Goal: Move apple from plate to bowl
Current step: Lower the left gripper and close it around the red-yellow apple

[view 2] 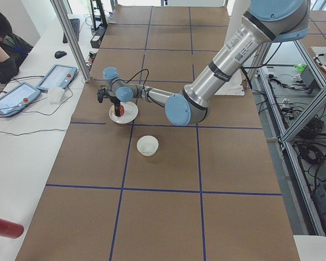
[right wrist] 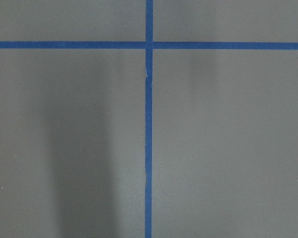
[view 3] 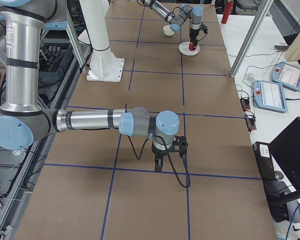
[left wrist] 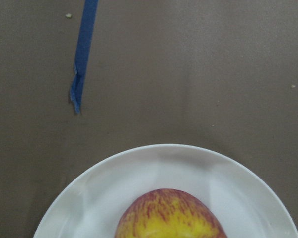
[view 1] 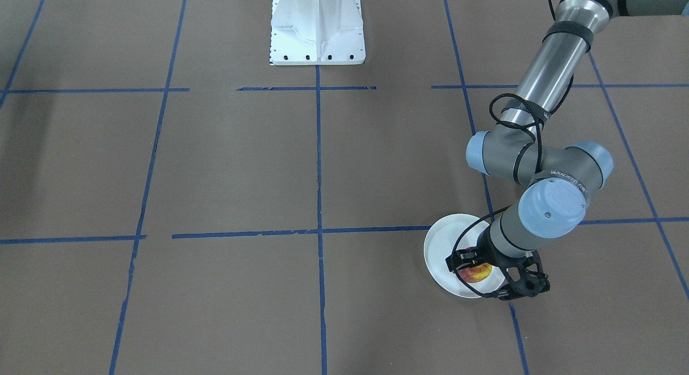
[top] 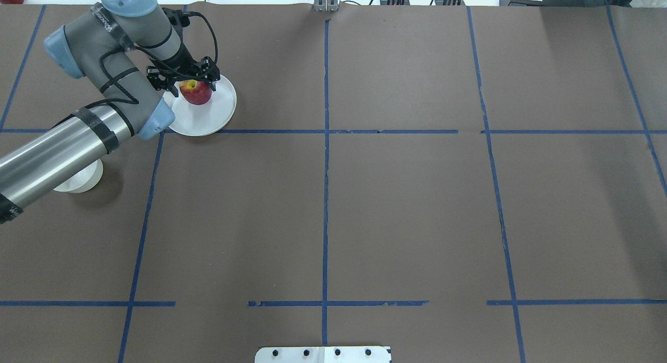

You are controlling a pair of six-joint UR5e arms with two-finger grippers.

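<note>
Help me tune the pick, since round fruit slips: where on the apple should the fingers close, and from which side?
Grip the apple across its widest middle, coming straight down. It sits stem dimple roughly up on the plate, flanks free all round, and the shallow rim should not block fingers. The open left gripper hangs over it.

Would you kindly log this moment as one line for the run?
left gripper open at apple | apple on plate | bowl empty
</note>
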